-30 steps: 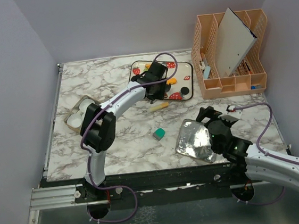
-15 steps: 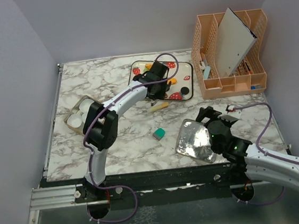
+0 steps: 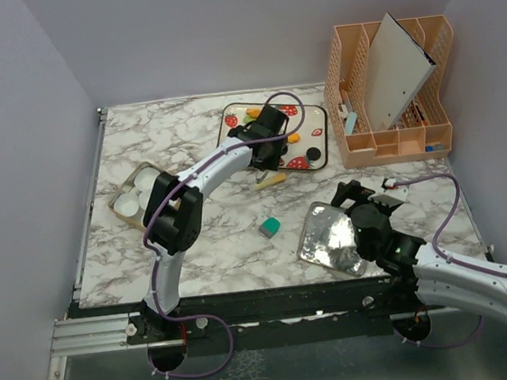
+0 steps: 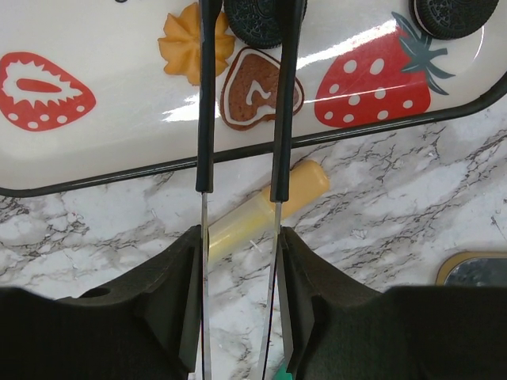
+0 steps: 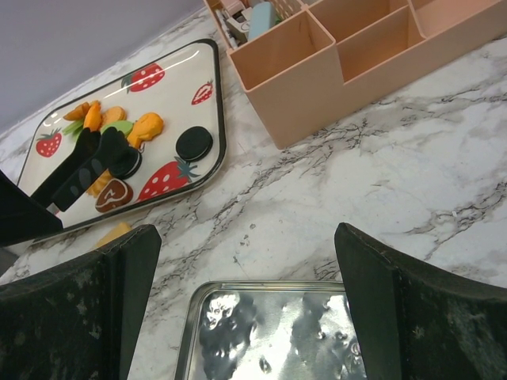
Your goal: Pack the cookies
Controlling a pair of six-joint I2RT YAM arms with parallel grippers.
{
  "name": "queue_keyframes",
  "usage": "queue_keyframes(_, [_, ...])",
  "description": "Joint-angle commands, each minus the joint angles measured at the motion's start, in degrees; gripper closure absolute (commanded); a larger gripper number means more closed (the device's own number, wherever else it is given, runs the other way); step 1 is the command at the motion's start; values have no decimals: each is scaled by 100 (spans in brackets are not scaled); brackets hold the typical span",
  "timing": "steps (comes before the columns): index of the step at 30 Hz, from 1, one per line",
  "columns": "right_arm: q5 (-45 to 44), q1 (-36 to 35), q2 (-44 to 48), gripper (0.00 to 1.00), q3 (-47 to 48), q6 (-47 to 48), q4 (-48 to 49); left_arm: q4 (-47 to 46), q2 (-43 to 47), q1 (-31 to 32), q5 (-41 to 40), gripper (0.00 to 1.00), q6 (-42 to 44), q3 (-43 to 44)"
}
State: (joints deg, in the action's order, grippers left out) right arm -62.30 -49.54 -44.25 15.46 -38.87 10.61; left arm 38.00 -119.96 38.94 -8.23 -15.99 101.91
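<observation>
Several cookies (image 4: 186, 54) lie on the far strawberry tray (image 4: 111, 43); the left gripper (image 4: 247, 8) hangs there, its jaws narrowly parted and empty above a brown heart cookie (image 4: 255, 89). The right gripper (image 5: 244, 261) gapes wide above the near metal tin (image 5: 269, 332).

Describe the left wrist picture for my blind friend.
The left hand holds two thin fingers over a strawberry tray, a brown heart cookie below them. An orange flower cookie sits beside it; a yellow stick lies off the tray.

Bright, even overhead light, soft shadows.
Glare streaks the glossy white strawberry-printed tray (image 4: 127, 134); the shiny silver metal pan (image 5: 269, 332) reflects blotchily; near edges of wrist views blur.
</observation>
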Motion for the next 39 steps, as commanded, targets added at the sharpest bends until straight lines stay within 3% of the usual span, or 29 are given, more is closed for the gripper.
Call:
queue_keyframes(1, [-200, -7, -29, 0, -54, 64, 133, 177, 114, 104, -90, 58, 87, 225])
queue_keyframes(13, [-3, -12, -150, 0, -43, 305, 345, 184, 588, 110, 49, 55, 4, 24])
queue_keyframes(19, [834, -11, -382, 0, -14, 1181, 1041, 182, 1068, 224, 186, 57, 65, -310])
queue_keyframes(23, [1485, -7, -593, 0, 320, 1321, 825, 168, 1435, 287, 331, 57, 141, -685])
queue_keyframes(32, [2477, -3, -266, 0, 666, -36, 267, 0, 2474, 527, 795, 59, 369, -1657])
queue_keyframes(39, [2728, 50, -174, 0, 814, -1006, 262, -623, 3259, 850, 1304, 58, 389, -2551])
